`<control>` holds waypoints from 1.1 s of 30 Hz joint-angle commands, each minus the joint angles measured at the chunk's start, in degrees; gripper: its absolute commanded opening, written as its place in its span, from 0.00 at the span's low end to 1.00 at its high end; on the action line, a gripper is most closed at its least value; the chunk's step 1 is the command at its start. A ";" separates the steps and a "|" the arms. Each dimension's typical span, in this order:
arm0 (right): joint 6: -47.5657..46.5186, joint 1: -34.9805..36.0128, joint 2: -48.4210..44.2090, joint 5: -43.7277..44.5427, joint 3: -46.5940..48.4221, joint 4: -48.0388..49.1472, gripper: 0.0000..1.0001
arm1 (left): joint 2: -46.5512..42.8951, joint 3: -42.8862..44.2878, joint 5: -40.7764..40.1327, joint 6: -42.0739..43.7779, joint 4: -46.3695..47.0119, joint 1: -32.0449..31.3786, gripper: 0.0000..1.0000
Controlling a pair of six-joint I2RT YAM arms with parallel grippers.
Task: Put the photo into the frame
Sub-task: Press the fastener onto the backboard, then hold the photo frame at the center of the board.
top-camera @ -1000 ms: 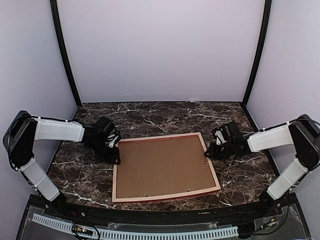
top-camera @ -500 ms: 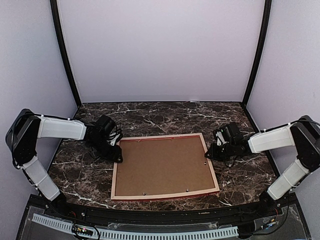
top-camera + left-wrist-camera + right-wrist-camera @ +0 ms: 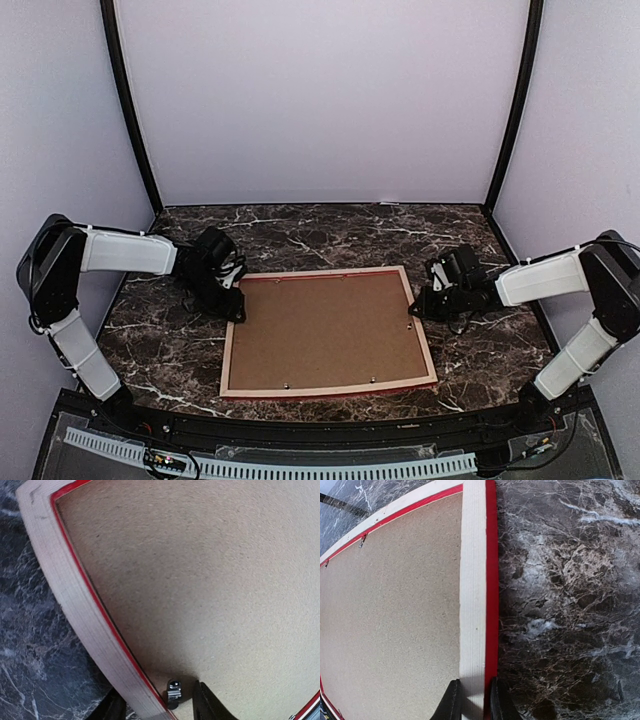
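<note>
The frame lies face down on the marble table, pale wood back up, red edge showing. The plain brown backing board fills it. The photo is hidden. My left gripper is open at the frame's left rail near the far corner. In the left wrist view its jaws straddle the rail and a small metal clip, one finger outside the rail and one on the board. My right gripper is shut on the frame's right rail, the fingers pinching its two sides.
The dark marble table ends at white walls at the back and sides with black posts. Several small metal clips sit along the frame's inner edge. The black front edge lies just in front of the frame's near rail.
The left gripper has moved a little right and away along the left rail. The frame has shifted slightly, its near left corner moving left. The right gripper has kept its hold.
</note>
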 commanded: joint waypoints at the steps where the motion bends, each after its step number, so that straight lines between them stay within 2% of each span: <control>1: 1.33 2.16 4.30 -5.41 -3.29 -8.38 0.00 | -0.04 1.24 -0.24 1.68 0.11 -0.21 0.38; 6: 1.44 2.22 4.26 -5.12 -3.70 -8.31 0.00 | 0.30 0.03 -1.13 1.59 1.15 -0.19 0.22; 9: 1.45 2.23 4.32 -5.20 -3.77 -8.10 0.00 | 0.03 -1.72 -0.09 0.46 2.63 -0.15 0.05; 12: 1.44 2.20 4.36 -5.20 -3.76 -8.11 0.00 | -0.35 -3.65 2.37 -1.02 5.71 0.29 0.02; 13: 1.40 2.23 4.29 -5.22 -3.74 -8.12 0.00 | -0.39 -3.76 2.91 -1.40 6.09 0.36 0.03; 15: 1.32 2.23 4.30 -5.25 -3.75 -8.12 0.00 | -0.55 -3.56 2.85 -1.61 5.83 0.36 0.11; 18: 1.22 2.22 4.59 -5.21 -3.91 -7.91 0.00 | -1.24 -2.37 2.14 -1.29 4.87 0.42 0.31; 22: 1.35 2.23 4.92 -5.43 -3.86 -7.67 0.00 | -1.80 -0.85 1.56 -0.86 3.44 0.43 0.45; 27: 1.23 2.23 4.33 -4.91 -3.49 -8.56 0.00 | -2.53 -0.22 2.79 -1.38 3.16 0.60 0.55; 33: 1.23 2.23 3.26 -3.91 -2.26 -10.31 0.00 | -3.19 -1.22 3.05 -2.63 2.17 0.60 0.57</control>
